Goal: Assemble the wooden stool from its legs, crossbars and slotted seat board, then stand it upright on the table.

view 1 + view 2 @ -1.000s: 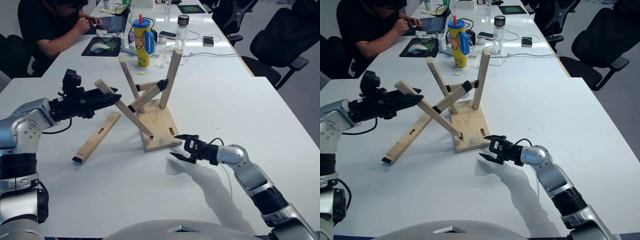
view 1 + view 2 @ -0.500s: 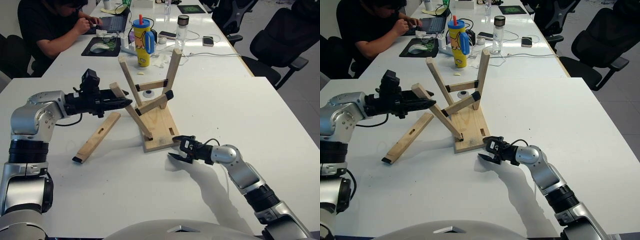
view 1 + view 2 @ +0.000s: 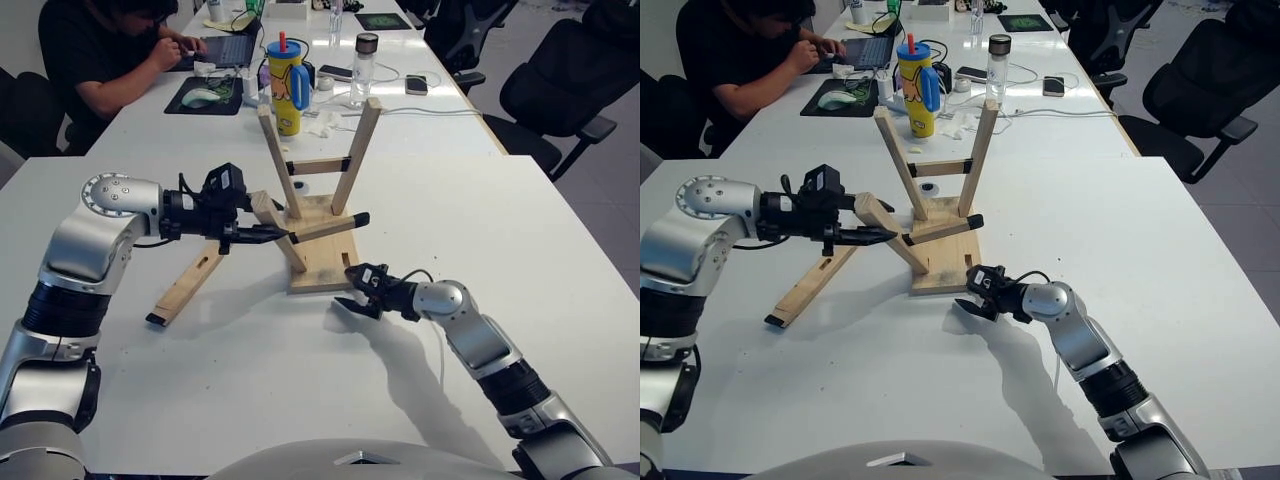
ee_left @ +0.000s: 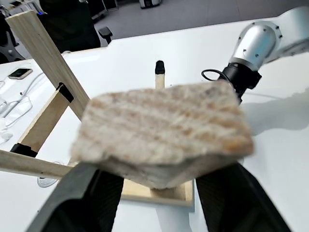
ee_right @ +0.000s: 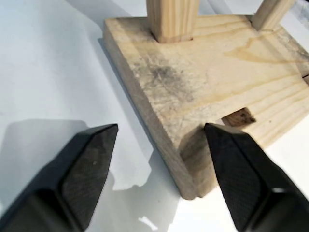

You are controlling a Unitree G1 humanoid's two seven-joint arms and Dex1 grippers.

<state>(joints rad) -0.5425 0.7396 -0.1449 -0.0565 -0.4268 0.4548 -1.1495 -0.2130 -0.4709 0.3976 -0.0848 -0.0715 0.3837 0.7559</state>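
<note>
The slotted seat board [image 3: 322,255] lies flat on the white table. Two legs [image 3: 276,150] stand up from its far end, joined by a crossbar [image 3: 316,166]. A third leg [image 3: 283,238] slants into the board's near left slot, with a second crossbar [image 3: 330,227] sticking out from it to the right. My left gripper [image 3: 258,233] is shut on that leg's upper end [image 4: 164,133]. My right gripper [image 3: 352,290] is open at the board's near right corner [image 5: 186,166], with one finger [image 5: 84,169] on each side and not touching. A loose leg [image 3: 192,283] lies flat to the left of the board.
A yellow cup [image 3: 284,85], a bottle [image 3: 362,65], cables and a phone sit on the table behind the stool. A person works at a laptop at the far left. Office chairs [image 3: 560,90] stand at the right. Bare table lies in front of and right of the board.
My left gripper swung right and down with the slanted leg, so its crossbar now lies nearly level over the board. The two standing legs shifted slightly right. My right gripper crept closer to the board's corner.
</note>
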